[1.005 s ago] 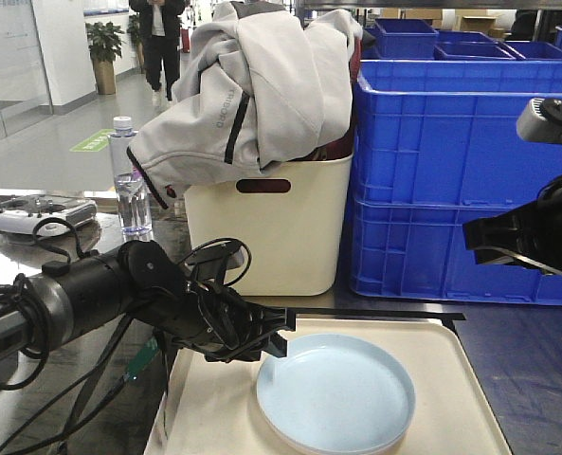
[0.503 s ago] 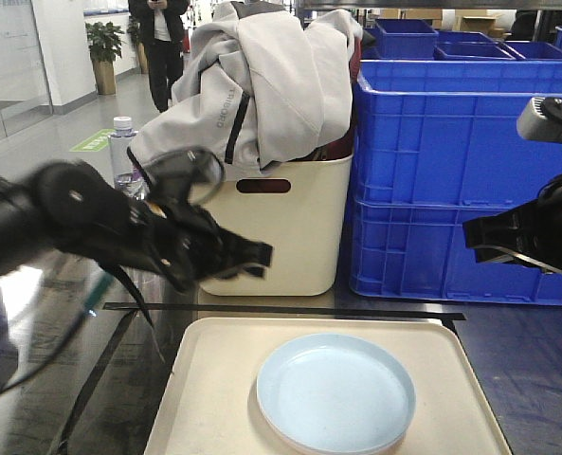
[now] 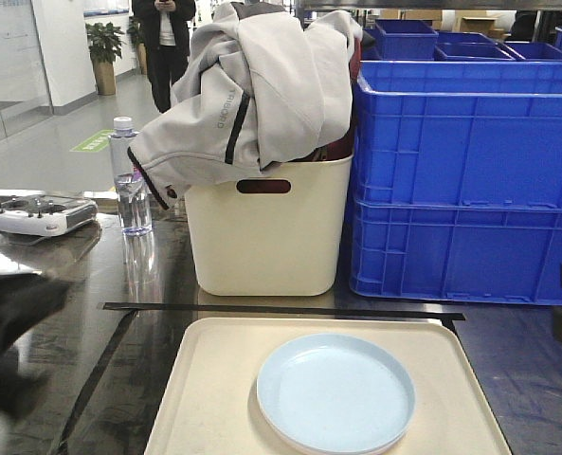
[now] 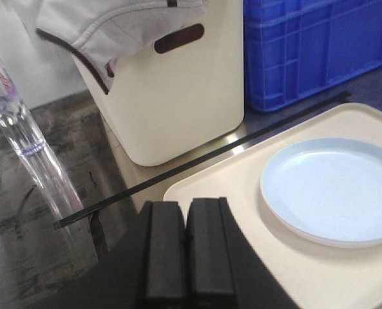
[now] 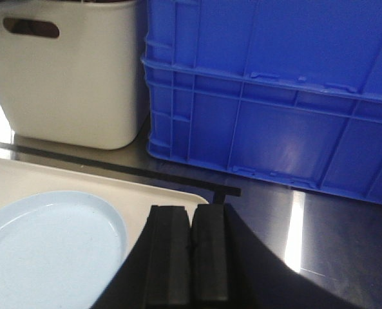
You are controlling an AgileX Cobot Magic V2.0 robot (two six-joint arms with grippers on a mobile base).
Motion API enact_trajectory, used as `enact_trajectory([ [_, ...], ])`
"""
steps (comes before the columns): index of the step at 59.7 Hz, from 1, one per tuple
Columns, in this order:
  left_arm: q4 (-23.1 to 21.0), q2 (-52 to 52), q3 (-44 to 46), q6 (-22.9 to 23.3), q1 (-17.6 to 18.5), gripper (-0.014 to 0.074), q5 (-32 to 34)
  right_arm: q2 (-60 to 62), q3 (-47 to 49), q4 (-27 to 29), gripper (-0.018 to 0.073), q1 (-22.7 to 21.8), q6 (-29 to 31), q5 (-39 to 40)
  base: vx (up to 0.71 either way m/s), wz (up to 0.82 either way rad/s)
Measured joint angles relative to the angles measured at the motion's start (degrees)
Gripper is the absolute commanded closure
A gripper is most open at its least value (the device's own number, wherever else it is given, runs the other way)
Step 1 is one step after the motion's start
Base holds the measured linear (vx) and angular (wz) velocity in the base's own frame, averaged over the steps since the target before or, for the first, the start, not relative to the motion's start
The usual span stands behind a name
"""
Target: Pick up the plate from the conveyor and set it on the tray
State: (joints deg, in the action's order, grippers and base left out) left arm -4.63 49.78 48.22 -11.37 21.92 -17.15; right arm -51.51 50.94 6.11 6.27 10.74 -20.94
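My left claw (image 4: 185,248) is clenched on nothing, just left of the tray (image 3: 214,379). The pale blue plate (image 3: 335,392) already lies flat on the tray. My right claw (image 5: 188,257), also clenched and empty, hangs to the right of the tray. Swinging either arm low could knock the plate.
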Motion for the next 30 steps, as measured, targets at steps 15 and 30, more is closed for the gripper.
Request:
enact_trajectory([
  [15,-3.3,-15.8,-15.4,0.0,0.0,0.0603,6.7,8.0,-18.6,0.2,0.0568,0.0,0.0,18.0,0.00,0.00],
  [30,-3.5,-16.9,-15.9,0.0,0.0,0.0603,6.7,8.5,-20.7,0.2,0.0568,0.0,-0.2,22.6,0.00,0.00],
])
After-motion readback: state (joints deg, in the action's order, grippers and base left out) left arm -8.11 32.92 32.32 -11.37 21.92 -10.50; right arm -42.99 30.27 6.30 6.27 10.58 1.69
